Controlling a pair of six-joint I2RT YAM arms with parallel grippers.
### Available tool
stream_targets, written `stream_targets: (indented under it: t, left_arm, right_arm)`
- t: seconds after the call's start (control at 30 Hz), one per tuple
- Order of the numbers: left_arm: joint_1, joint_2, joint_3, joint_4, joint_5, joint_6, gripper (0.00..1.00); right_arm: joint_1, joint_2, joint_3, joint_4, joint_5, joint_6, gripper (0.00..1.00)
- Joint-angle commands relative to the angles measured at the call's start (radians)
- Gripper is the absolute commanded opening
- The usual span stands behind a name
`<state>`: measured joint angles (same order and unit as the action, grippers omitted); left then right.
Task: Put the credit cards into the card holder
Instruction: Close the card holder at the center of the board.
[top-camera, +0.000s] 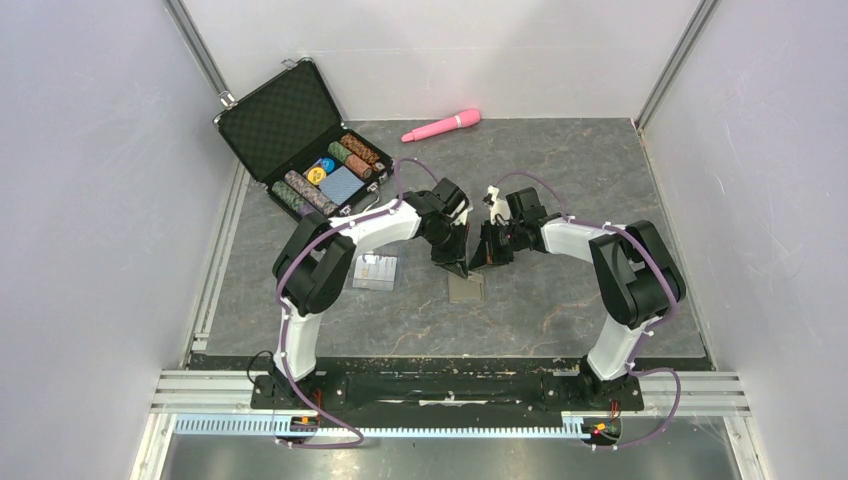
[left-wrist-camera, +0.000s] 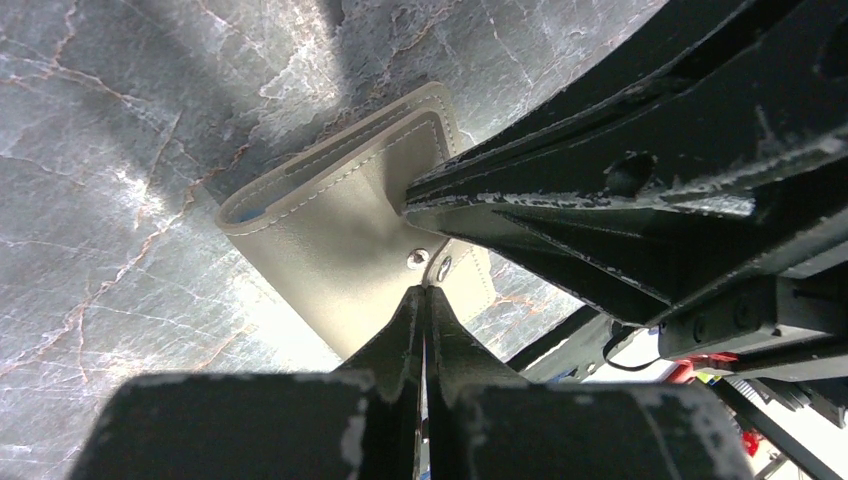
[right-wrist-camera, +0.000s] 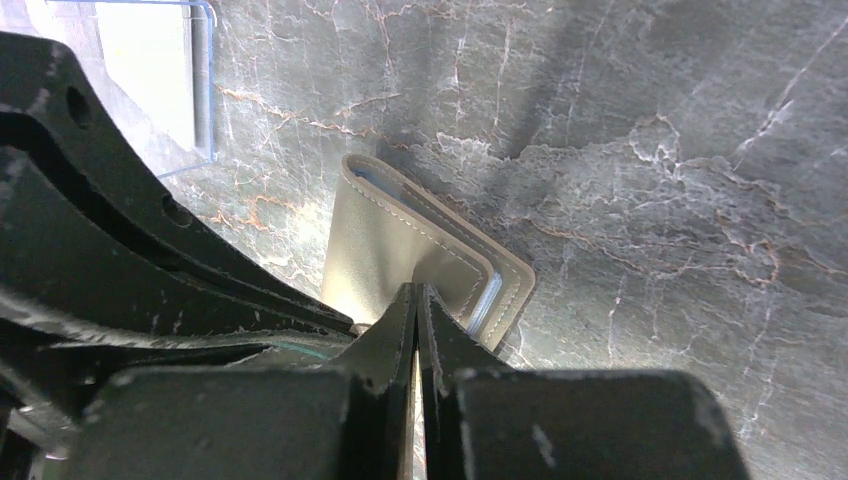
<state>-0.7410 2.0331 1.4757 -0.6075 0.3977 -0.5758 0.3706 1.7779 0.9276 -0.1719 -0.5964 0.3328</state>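
Note:
The khaki-tan card holder (top-camera: 466, 288) lies folded on the dark marble table, mid-table. In the left wrist view the holder (left-wrist-camera: 330, 240) shows its snap tab (left-wrist-camera: 445, 268). My left gripper (left-wrist-camera: 425, 292) is shut with its tips at that tab. In the right wrist view the holder (right-wrist-camera: 380, 235) gapes slightly, showing light-blue lining. My right gripper (right-wrist-camera: 415, 290) is shut on its top flap. Both grippers meet over the holder's far edge, the left gripper (top-camera: 461, 266) beside the right gripper (top-camera: 480, 262). The pale credit cards (top-camera: 375, 272) lie to the left and also show in the right wrist view (right-wrist-camera: 150, 80).
An open black hard case (top-camera: 285, 120) with poker chips and a blue deck stands at the back left. A pink wand (top-camera: 441, 125) lies at the back. Grey walls close in the left, right and far sides.

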Motion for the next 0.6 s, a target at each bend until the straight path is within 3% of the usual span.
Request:
stream_targets:
  t: [0.0, 0.57]
  left_arm:
    - [0.005, -0.050, -0.027, 0.006, -0.006, 0.010, 0.02]
    - [0.011, -0.014, -0.012, 0.039, -0.017, 0.011, 0.02]
  right_arm:
    - [0.004, 0.019, 0.002, -0.033, 0.060, -0.020, 0.00]
    - [0.004, -0.014, -0.029, -0.010, 0.014, -0.039, 0.00]
